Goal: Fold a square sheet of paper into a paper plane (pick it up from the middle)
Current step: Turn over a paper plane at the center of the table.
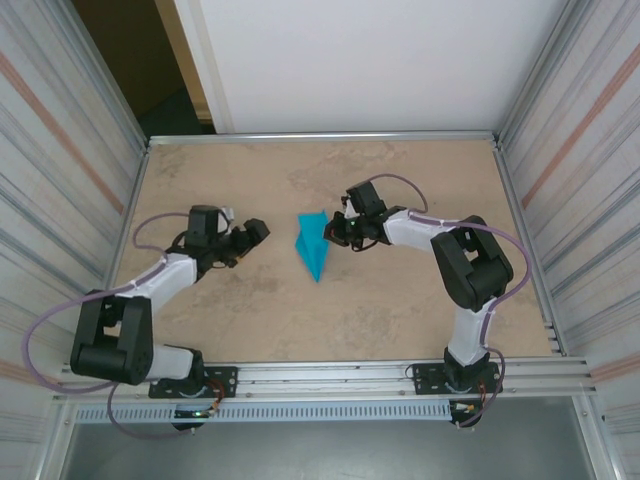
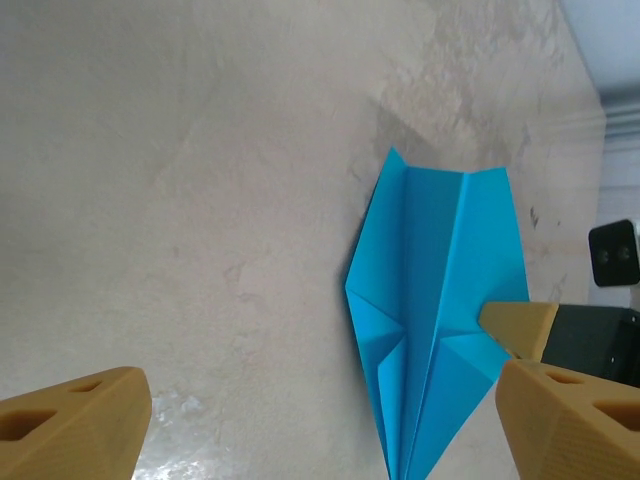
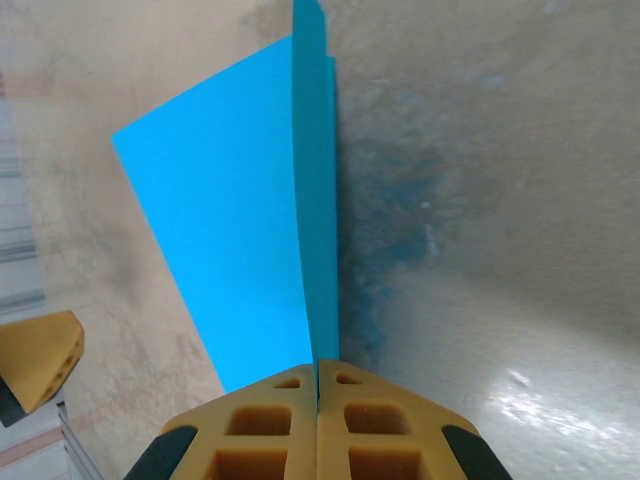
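The paper plane [image 1: 313, 245] lay mid-surface [image 1: 400, 320], nose toward the near edge. The right hand [image 3: 318, 378] pinched its right edge; the left hand [image 1: 257, 233] gaped wide, empty, to its left.

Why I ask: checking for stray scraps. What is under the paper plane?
Bare tan table surrounds the paper plane, shadowed beside it. The patch directly beneath is hidden by the paper itself.

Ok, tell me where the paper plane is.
In the top view the paper plane is midway across the table, tip toward the near edge, pinched by the shut right gripper, with the open left gripper just to its left.
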`<state>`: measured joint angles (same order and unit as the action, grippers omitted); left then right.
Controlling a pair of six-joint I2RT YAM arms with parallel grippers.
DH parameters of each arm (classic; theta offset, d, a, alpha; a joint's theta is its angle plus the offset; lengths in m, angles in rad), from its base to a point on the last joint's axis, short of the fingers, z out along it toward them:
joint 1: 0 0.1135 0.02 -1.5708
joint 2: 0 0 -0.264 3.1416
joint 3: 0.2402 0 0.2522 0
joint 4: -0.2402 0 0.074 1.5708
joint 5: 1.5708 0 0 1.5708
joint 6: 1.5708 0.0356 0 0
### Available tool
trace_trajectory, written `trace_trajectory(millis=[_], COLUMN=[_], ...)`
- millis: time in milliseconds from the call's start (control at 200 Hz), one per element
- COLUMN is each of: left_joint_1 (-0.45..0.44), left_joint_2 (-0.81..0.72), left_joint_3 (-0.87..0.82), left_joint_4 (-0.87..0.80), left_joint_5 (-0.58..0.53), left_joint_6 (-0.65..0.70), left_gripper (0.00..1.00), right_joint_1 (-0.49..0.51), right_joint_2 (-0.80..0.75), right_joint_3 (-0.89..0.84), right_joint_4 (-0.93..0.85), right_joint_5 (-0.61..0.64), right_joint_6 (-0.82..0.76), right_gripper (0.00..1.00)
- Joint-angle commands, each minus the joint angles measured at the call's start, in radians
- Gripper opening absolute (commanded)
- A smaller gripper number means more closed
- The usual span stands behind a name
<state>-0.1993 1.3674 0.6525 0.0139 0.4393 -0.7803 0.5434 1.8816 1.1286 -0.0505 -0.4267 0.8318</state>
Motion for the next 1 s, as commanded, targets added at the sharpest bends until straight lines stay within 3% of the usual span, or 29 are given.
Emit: trace_trajectory(millis=[0, 266, 656, 997], left_joint_1=[-0.042, -0.15, -0.212, -0.252], left_joint_2=[0.045, 0.193, 0.344, 0.452], left_joint_3=[0.034, 0.127, 0.267, 0.356], left_joint_4=[0.043, 0.055, -0.028, -0.014], left_joint_5=[0.031, 0.067, 0.113, 0.171], left_joint_6=[-0.013, -0.01, 0.011, 0.021], left_gripper=[0.87, 0.7, 0.47, 0.47], right_joint_1=[-0.019, -0.042, -0.057, -0.056], right_joint_2=[-0.004, -0.008, 0.017, 0.018], right_joint_3=[-0.038, -0.073, -0.095, -0.095], right_joint_4=[0.056, 0.024, 0.014, 0.015], right_joint_5=[-0.031, 0.008, 0.035, 0.032], right_joint_6=[-0.024, -0.049, -0.04, -0.041], right_gripper=[0.02, 0.12, 0.1, 0.1])
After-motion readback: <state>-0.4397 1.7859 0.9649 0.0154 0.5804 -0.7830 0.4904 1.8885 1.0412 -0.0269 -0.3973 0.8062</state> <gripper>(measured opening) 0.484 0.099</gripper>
